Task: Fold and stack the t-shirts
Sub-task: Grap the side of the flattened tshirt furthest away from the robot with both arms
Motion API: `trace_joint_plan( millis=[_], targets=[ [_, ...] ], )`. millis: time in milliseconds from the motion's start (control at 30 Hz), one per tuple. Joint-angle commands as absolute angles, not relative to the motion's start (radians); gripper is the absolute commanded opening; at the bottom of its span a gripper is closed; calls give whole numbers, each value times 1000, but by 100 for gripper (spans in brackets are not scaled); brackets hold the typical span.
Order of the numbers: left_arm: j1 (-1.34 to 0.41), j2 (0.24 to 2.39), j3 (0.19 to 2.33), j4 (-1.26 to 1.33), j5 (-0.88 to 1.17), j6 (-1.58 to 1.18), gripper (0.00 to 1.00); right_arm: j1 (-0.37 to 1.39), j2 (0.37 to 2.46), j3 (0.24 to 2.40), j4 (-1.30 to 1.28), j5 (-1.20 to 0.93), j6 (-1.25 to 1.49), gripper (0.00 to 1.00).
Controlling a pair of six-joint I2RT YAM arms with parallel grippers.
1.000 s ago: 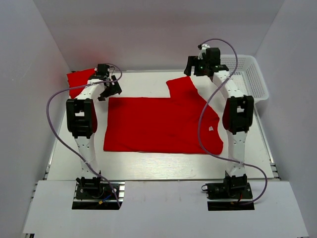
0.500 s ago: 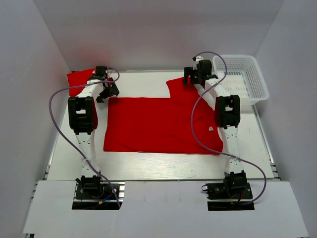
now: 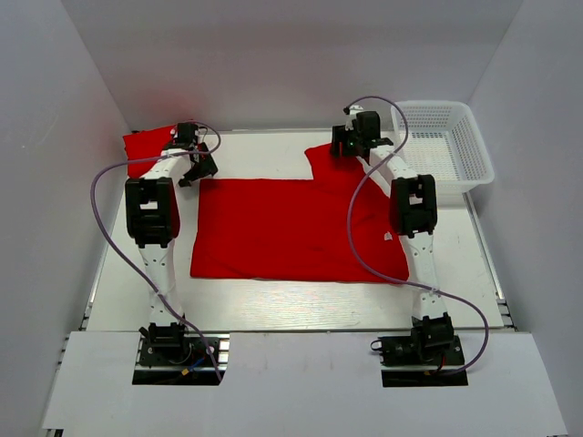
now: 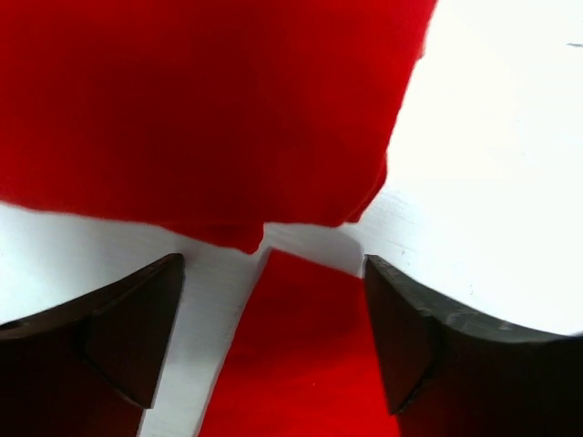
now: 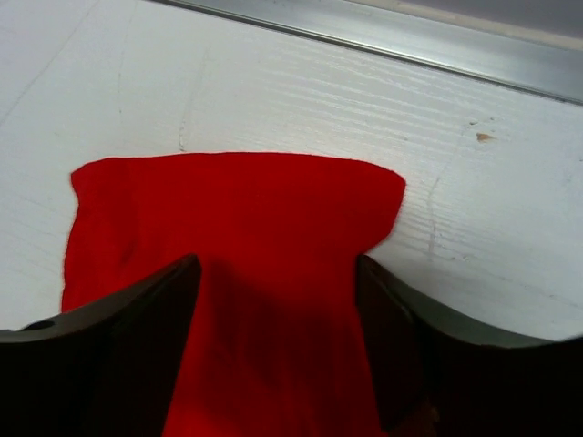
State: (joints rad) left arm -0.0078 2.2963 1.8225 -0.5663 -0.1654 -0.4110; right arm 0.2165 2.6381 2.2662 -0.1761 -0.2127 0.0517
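A red t-shirt (image 3: pixel 291 228) lies spread flat mid-table, with a white neck label (image 3: pixel 389 237) near its right edge and one sleeve (image 3: pixel 330 164) sticking out toward the back. My left gripper (image 3: pixel 195 169) is open over its back left corner (image 4: pixel 301 364); the corner lies between the fingers (image 4: pixel 137 337). A second red t-shirt (image 3: pixel 146 150) lies at the back left and fills the top of the left wrist view (image 4: pixel 209 109). My right gripper (image 3: pixel 350 146) is open just above the sleeve (image 5: pixel 237 218), its fingers (image 5: pixel 137 346) astride the cloth.
A white mesh basket (image 3: pixel 451 150) stands at the back right corner. White walls close in the back and both sides. A metal rail (image 5: pixel 410 41) runs along the table's back edge just beyond the sleeve.
My right arm has swung left from beside the basket and come down over the sleeve. My left gripper has come down and shifted slightly left, over the shirt's corner.
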Motion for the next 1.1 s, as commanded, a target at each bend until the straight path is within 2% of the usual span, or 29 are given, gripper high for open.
trace_joint_plan(
  millis=[0, 67, 100, 200, 300, 333, 367, 400, 467, 567, 733, 767, 833, 867, 900, 933, 1067],
  targets=[
    [-8, 2347, 1781, -561, -60, -422, 87, 248, 2628, 2255, -215, -71, 29, 69],
    [-8, 2368, 1790, -561, -23, -422, 81, 261, 2631, 2256, -219, -35, 26, 58],
    [-8, 2368, 1790, -561, 0, -422, 69, 261, 2635, 2255, -222, -11, 23, 52],
    [-8, 2368, 1755, -512, 47, -422, 49, 272, 2640, 2261, -222, 39, 3, 37],
    [-17, 2344, 1717, -460, 83, -411, 17, 290, 2637, 2263, -216, 54, -24, 27],
    [-17, 2332, 1701, -451, 83, -411, 0, 290, 2632, 2260, -201, 51, -26, 24],
    [-17, 2332, 1701, -442, 83, -411, 0, 288, 2623, 2260, -192, 45, -26, 20],
    [-17, 2320, 1701, -425, 83, -400, 0, 288, 2611, 2237, -164, 17, -34, 10],
    [-17, 2294, 1701, -400, 83, -400, 0, 285, 2553, 2186, -95, 11, -31, 2],
    [-17, 2254, 1683, -356, 83, -387, 0, 281, 2471, 2105, 51, -60, -17, 0],
    [-17, 2145, 1609, -325, 72, -387, 0, 275, 2399, 2045, 100, -84, -25, 0],
    [-5, 2145, 1609, -334, 72, -387, 14, 275, 2395, 2045, 88, -109, -28, 0],
    [-5, 2135, 1629, -357, 57, -397, 67, 278, 2390, 2036, 78, -121, -23, 0],
    [-5, 2135, 1640, -388, 46, -397, 73, 278, 2376, 2022, 80, -138, -25, 0],
    [-5, 2125, 1655, -402, 26, -397, 88, 278, 2370, 2007, 92, -143, -20, 0],
    [-5, 2125, 1655, -402, 17, -397, 98, 279, 2362, 1993, 100, -146, -17, 0],
    [-5, 2079, 1631, -387, -2, -397, 100, 278, 2341, 1960, 104, -175, -18, 0]
  ],
)
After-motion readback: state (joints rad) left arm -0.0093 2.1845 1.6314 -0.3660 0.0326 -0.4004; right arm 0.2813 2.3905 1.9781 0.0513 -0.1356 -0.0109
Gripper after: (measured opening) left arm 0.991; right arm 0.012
